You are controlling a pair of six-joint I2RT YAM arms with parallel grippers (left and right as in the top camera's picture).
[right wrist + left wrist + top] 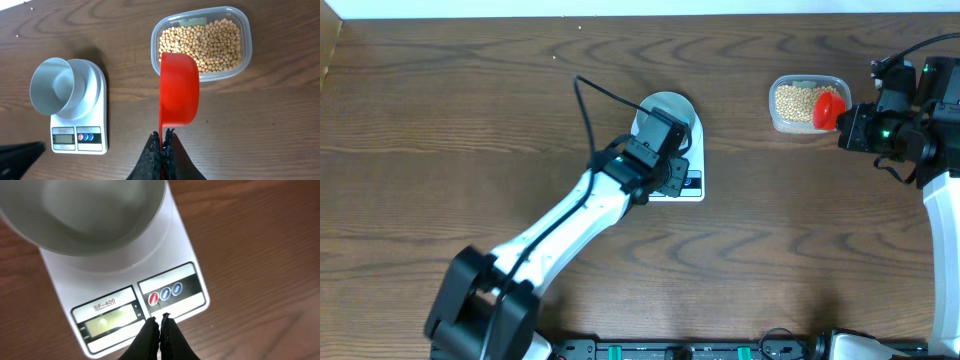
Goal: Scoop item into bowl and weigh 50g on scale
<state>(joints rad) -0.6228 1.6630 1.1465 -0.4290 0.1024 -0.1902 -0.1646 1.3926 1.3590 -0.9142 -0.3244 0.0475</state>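
**Item 1. Left gripper** (160,318): jaws fully closed, tip against tip, holding nothing. It is poised at the near edge of the scale, just below the red button. Whether it touches the casing cannot be told.

**Item 2. Scale** (145,262): flat and white, lying on the table (260,245). The display (110,320) is pale with no figure legible, and the buttons (165,292) sit beside it.

**Item 3. Bowl** (90,210): white and empty, standing toward the far end of the scale's platform.

**Item 4. Right gripper** (162,135): jaws pinched tight on the handle of the red scoop (179,90). The scoop's cup is held at the tub's near rim, with no beans seen in it.

**Item 5. Tub** (247,47): clear plastic, well apart from the scale, on the right-hand side. It holds all the beans (210,42); none are in the bowl yet.

**Hazards, as judged:**
- If the closed left tips rest on the casing, they would add load and falsify the zero or the reading.
- A slip sideways could press the wrong button.
- The left arm lies over the scale, so a scoop arriving from the right may strike it and scatter beans across the table.
- A heaped scoop could spill in transit or overshoot fifty grams in a single pour.
- A hard tip against the bowl's rim could shift the bowl along the platform
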